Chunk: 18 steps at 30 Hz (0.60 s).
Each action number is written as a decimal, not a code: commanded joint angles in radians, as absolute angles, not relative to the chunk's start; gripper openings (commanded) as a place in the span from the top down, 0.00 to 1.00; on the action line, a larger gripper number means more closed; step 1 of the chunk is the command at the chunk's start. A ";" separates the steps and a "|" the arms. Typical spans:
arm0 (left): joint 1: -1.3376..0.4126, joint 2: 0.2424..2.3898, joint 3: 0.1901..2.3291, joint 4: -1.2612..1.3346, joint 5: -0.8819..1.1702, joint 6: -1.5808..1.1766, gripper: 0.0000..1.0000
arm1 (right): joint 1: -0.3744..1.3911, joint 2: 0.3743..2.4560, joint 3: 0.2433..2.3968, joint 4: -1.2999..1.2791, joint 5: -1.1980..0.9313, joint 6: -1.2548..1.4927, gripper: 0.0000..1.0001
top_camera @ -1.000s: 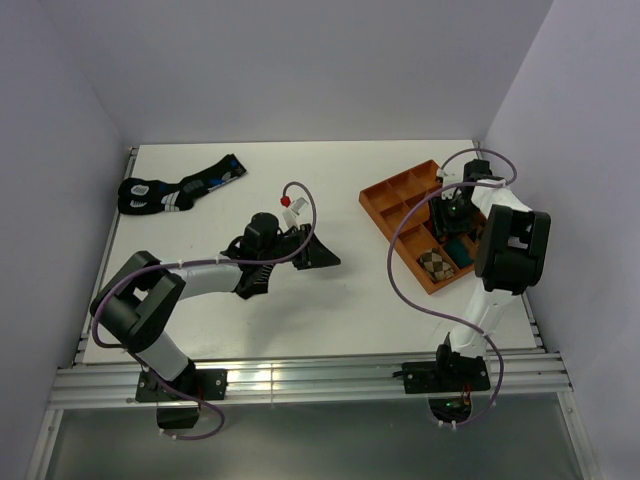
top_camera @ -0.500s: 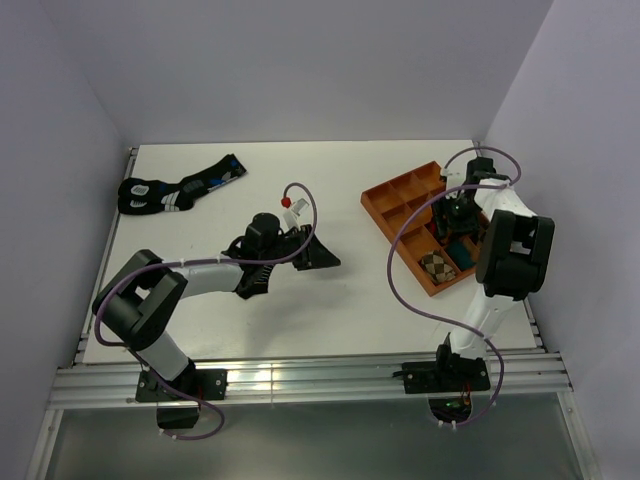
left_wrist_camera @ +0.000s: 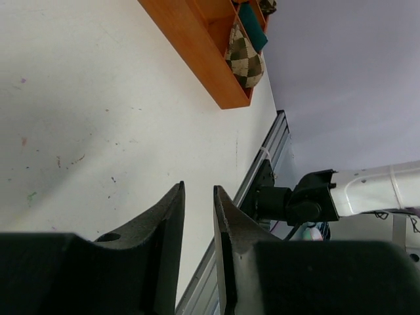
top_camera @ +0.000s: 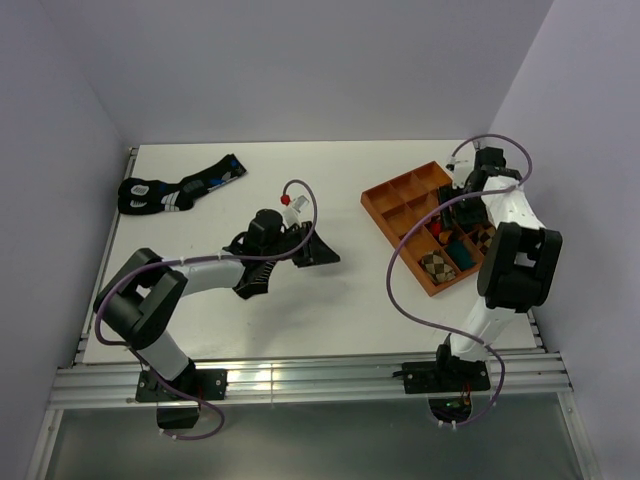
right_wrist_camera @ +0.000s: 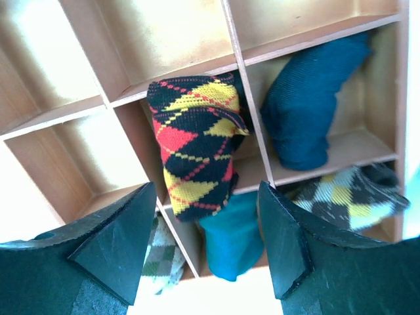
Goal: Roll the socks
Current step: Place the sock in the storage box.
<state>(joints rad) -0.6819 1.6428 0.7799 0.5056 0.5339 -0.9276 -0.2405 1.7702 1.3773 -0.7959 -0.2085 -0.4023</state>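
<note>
Lying rolled in a compartment of the orange tray (top_camera: 393, 240), at 12 o'clock from the right gripper (right_wrist_camera: 205, 197), jaws wide apart and clamping nothing: the argyle sock (right_wrist_camera: 193, 151). Hemmed by dividers at 12 and 3 o'clock, teal rolls (right_wrist_camera: 302, 111) just beyond (tray at the table's (top_camera: 300, 310) 3 o'clock edge, near the wall). At 9 o'clock, left gripper (left_wrist_camera: 198, 190) low over the table, jaws a narrow slit apart, nothing between.

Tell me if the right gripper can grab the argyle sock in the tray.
Probably yes: the right gripper hangs open directly above the argyle sock in the tray, with nothing between them.
</note>
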 commanded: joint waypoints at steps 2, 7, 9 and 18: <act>-0.675 1.611 0.827 0.434 0.463 -0.894 0.71 | -0.252 1.677 1.420 -0.810 -0.195 -0.420 0.29; -0.657 1.519 0.813 0.307 0.316 -0.899 0.69 | -0.261 1.612 1.424 -0.822 -0.225 -0.443 0.28; -0.652 1.458 0.789 0.218 0.182 -0.905 0.69 | -0.262 1.585 1.422 -0.822 -0.242 -0.452 0.28; -0.559 1.250 0.692 -0.061 -0.247 -1.012 0.65 | -0.261 1.395 1.348 -0.845 -0.360 -0.549 0.27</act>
<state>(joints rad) -0.5900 1.2682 0.7017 0.0574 -0.0597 -0.9707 -0.2562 1.4651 1.3731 -0.8227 -0.2981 -0.4934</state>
